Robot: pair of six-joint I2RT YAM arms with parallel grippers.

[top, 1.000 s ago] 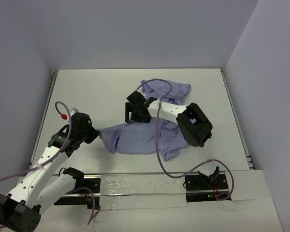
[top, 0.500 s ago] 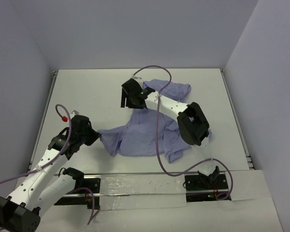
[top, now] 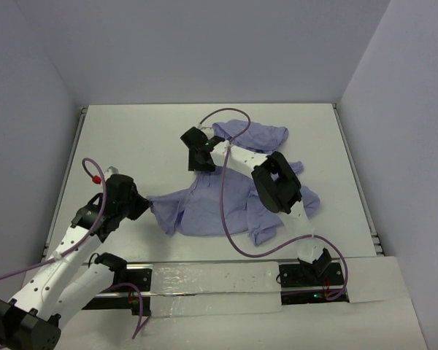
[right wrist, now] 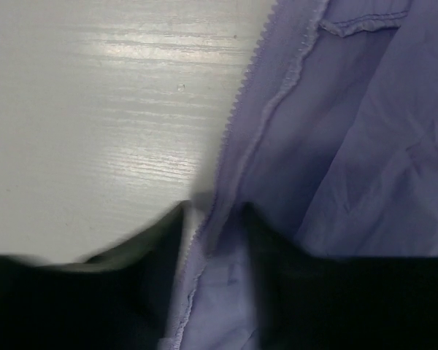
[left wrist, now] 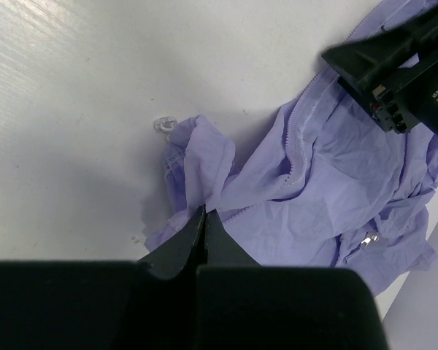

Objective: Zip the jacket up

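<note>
Lavender jacket (top: 204,208) zipper edge (right wrist: 237,117) lies between open right pincer (right wrist: 213,213) fingers.

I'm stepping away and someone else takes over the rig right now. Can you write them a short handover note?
Left gripper: shut on a fold at the left edge of the jacket.
Right gripper: jaws apart, straddling the toothed zipper edge, not clamped.
Jacket: crumpled and open on the table.
Done: both grippers placed at the fabric.
Left: join the zipper halves and pull it closed; nothing looks zipped.
</note>
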